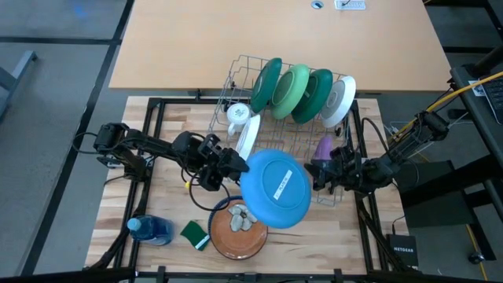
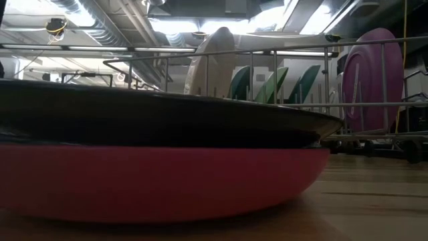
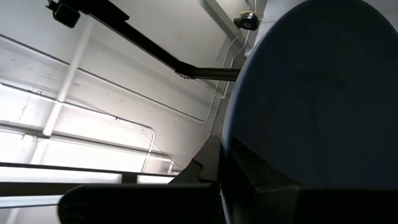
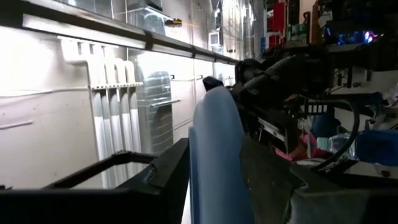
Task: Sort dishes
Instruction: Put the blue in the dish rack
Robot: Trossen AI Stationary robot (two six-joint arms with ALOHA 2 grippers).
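A blue plate with a white sticker hangs above the table's middle, between my two grippers. My left gripper is shut on its left rim and my right gripper is part open around its right rim. A brown plate with a pale pattern lies flat on the table at the near edge, partly under the blue plate. In the wire rack, dark green, light green, dark green, white, another white and purple plates stand on edge. My left gripper holds the blue plate's left rim, coming level from the table's left. The fingers hide the place of contact. The plate is lifted clear. My right gripper has the blue plate's right rim between its two part-open fingers, coming level from the table's right. The plate is lifted clear of the table, roughly level.
A white mug sits in the rack's left part. A blue bottle and a green sponge lie at the near left. In the low view a dark plate lies on a reddish one close to the camera.
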